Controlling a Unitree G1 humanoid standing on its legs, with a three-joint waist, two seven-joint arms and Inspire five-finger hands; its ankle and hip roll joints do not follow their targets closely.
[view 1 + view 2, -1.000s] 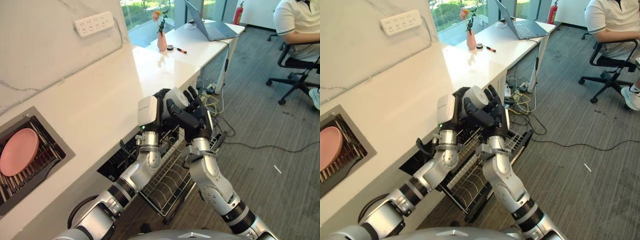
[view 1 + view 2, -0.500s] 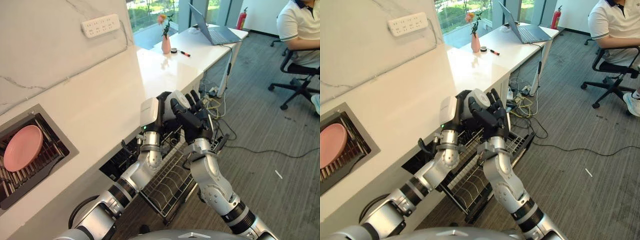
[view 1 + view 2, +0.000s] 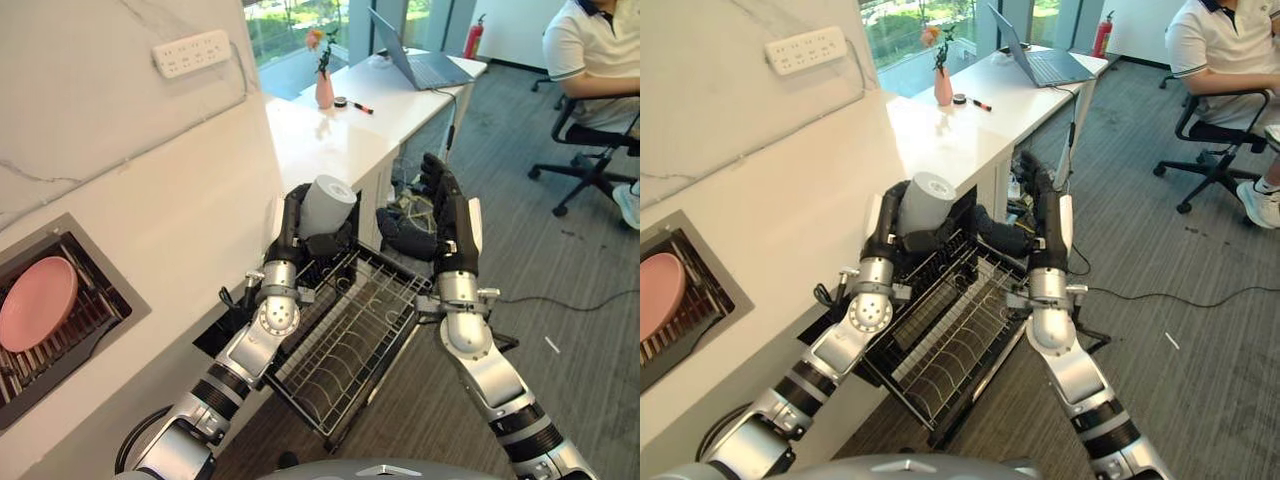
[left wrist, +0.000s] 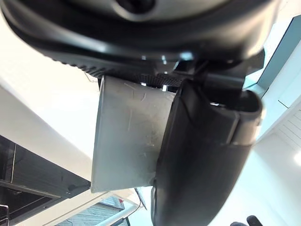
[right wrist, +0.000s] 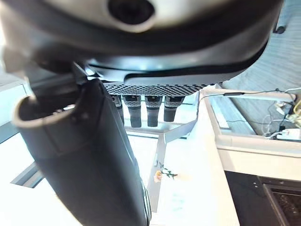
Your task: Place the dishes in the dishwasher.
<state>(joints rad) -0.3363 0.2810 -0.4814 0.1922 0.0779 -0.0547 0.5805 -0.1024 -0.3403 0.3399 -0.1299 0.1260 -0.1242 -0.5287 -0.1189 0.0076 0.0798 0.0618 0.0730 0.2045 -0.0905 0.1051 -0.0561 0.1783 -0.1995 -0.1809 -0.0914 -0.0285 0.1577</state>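
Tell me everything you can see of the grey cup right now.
The grey cup is a plain matte cylinder with a paler flat end facing up toward the camera, tilted rather than upright. The left hand has its fingers and thumb curled round it, holding it in the air above the far end of the pulled-out wire rack, beside the white counter's edge. Fine scratches show on its side in the left wrist view. The right hand stands apart, fingers straight.

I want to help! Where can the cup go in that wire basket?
The wire rack looks bare along its whole middle, so the cup in the left hand fits there. The far end, between both hands, is crowded; the right hand is open.
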